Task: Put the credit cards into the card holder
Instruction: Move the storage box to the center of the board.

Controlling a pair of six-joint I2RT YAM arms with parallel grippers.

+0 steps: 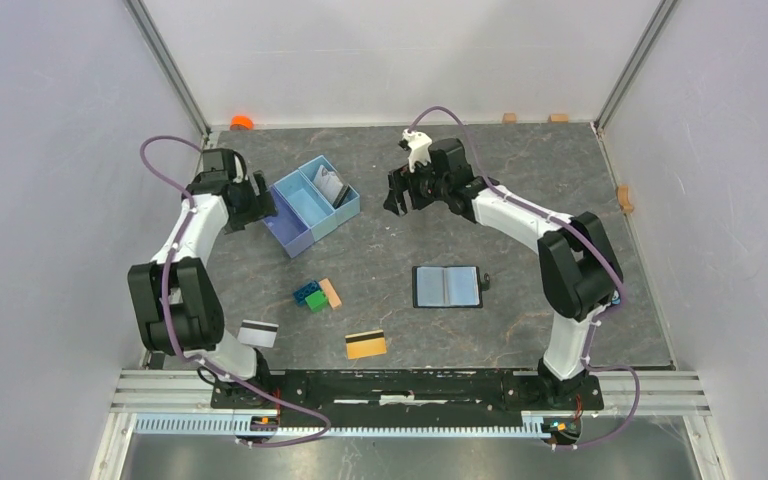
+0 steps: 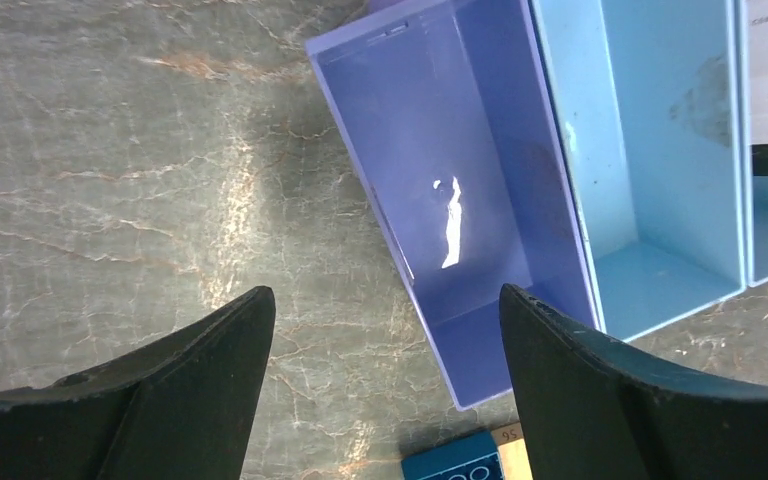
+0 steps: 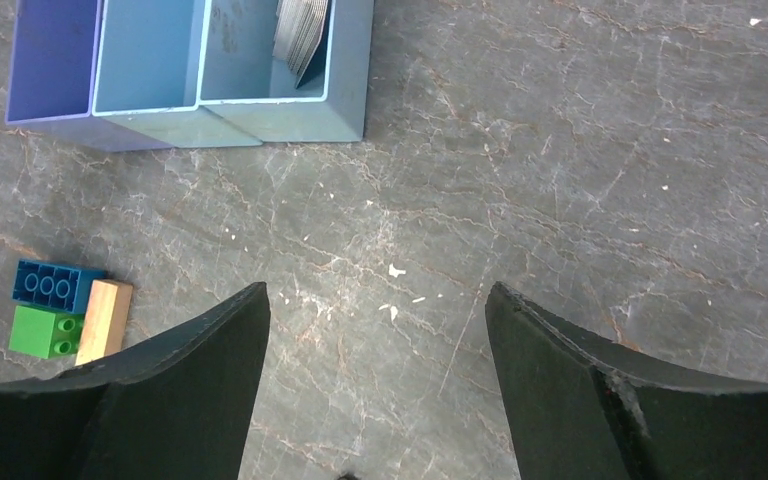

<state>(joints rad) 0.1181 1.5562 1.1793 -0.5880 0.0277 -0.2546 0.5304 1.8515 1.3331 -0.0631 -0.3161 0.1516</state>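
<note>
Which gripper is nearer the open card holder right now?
Right. The right gripper hovers just beyond the card holder; the left gripper sits by the blue tray, farther left.

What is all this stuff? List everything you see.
card holder: one, black with light blue lining, open, right of centre.
gold card: one, dark stripe, near edge.
white card: one, dark stripe, near edge beside left arm.
stacked cards: count unclear, pale, leaning in tray's end compartment.
tray: one, three compartments, blue and purple, far left.
blue brick: one, centre-left.
green brick: one, touching the blue.
wooden block: one, tan, beside the bricks.
orange object: one, far-left corner.
tan pieces: three, along far and right edges.
table: one, grey marbled.
left gripper: one, black, open, above tray's purple end.
right gripper: one, black, open, above bare table.
</note>
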